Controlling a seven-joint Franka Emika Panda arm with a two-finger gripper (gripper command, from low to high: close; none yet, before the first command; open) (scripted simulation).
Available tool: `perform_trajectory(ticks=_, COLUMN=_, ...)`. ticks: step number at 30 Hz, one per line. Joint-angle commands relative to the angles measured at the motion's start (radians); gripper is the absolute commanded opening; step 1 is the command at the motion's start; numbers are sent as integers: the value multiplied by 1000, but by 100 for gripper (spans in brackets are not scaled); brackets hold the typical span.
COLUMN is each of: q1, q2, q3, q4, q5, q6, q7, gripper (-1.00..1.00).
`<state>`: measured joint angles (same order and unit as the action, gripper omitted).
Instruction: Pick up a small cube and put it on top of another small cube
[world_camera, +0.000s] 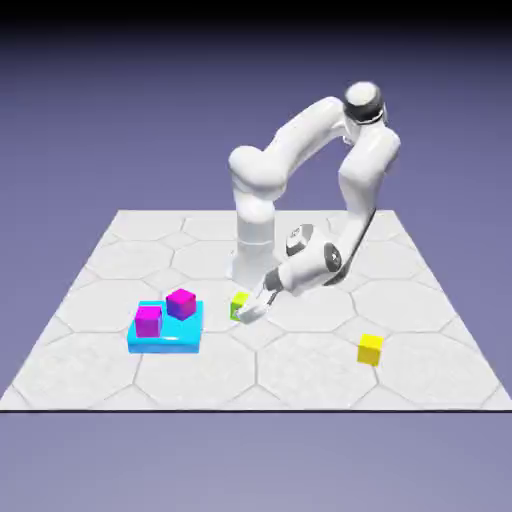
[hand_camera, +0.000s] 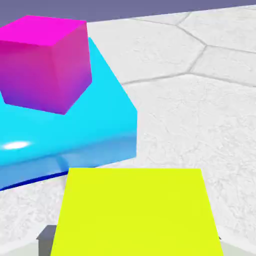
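The small lime cube (world_camera: 239, 303) sits low over the table, just to the exterior view's right of the cyan slab (world_camera: 168, 340). My gripper (world_camera: 248, 312) reaches down at a slant and is shut on it. In the hand view the lime cube (hand_camera: 135, 212) fills the bottom of the picture between the fingers. Only a grey sliver of the left fingertip (hand_camera: 46, 239) shows beside it. Whether the cube rests on the table or hangs just above it, I cannot tell. Two magenta cubes (world_camera: 181, 302) (world_camera: 148, 320) stand on the slab. One magenta cube (hand_camera: 45, 65) shows ahead of the hand.
A pure yellow cube (world_camera: 370, 348) lies alone at the exterior view's right, toward the front. The cyan slab (hand_camera: 100, 135) is a low, flat block close in front of the hand. The white hexagon-tiled table (world_camera: 300, 370) ends not far in front of the slab.
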<state>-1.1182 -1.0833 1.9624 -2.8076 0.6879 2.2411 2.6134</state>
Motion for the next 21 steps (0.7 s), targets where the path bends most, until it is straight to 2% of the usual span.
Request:
perform_trajectory(ticks=1, q1=36, q2=-27, q3=-20, q4=5, q5=34, q6=-37, q7=-29, gripper=-100)
perform_trajectory(ticks=3, q1=49, q2=-48, q3=-55, q4=22, q5=54, q6=-90, q7=-50, gripper=-100)
perform_trajectory(ticks=21, q1=-603, q2=173, q3=-285, q4=289, q5=-348, q6=-342, q7=197, gripper=-100)
